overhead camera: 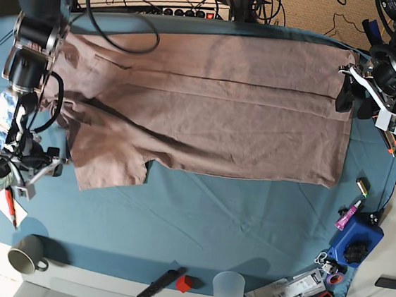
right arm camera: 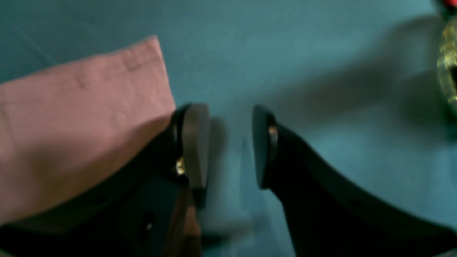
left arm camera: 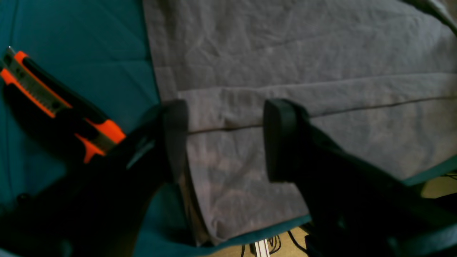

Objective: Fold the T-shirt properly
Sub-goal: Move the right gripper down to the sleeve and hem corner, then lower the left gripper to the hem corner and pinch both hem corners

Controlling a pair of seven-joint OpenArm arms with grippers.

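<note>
While both grippers stand with jaws apart and nothing between them, the left gripper (left arm camera: 225, 139) hovers right over the hem end of the T-shirt (overhead camera: 209, 114), where a folded edge crosses between its pads. The right gripper (right arm camera: 230, 146) sits over bare teal tablecloth (overhead camera: 197, 219), just beside a sleeve corner that lies off to one side of its jaws. The shirt stretches long across the table from one arm to the other, already folded lengthwise. I'd judge the next fold runs end to end, and the left arm is better placed to start it. An orange utility knife (left arm camera: 60, 107) lies beside the hem.
</note>
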